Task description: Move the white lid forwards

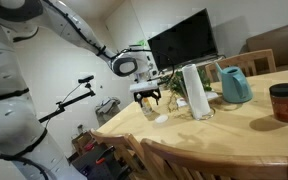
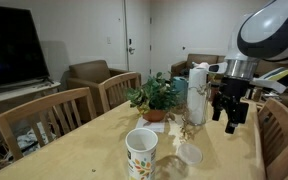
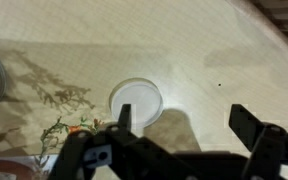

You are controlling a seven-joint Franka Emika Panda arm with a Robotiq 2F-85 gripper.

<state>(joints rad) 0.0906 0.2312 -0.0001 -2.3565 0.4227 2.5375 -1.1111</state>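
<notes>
Tool point(image 3: 184, 122) is open, jaws at full spread with nothing between them. It hangs above the bench point(image 3: 214, 50) and touches nothing. In an exterior view there's clear air under the fingertips point(image 2: 231, 126).

White lid point(image 3: 136, 102) lies flat on the bench just below the tool, but off-centre. In the wrist view one finger point(image 3: 124, 118) overlaps its near rim, and the other finger is well apart from it, over bare bench. So the middle of the gap isn't over the lid; the lid lies to that one finger's side.

It's a round disc with no long axis, so I'd say wrist rotation doesn't matter here. There's only one arm, so no choice of which to use. My read: the next move needs a sideways shift to centre the gap on the lid before coming down. The lid is thin and flat, so a rim pinch may slip.

Further out, a paper cup point(image 2: 141, 152) stands near the lid on the side away from the tool. The tall white cylinder point(image 2: 197, 95) is just beside the tool, with the plant point(image 2: 156, 98) past it. Both look clear of the lid.
</notes>
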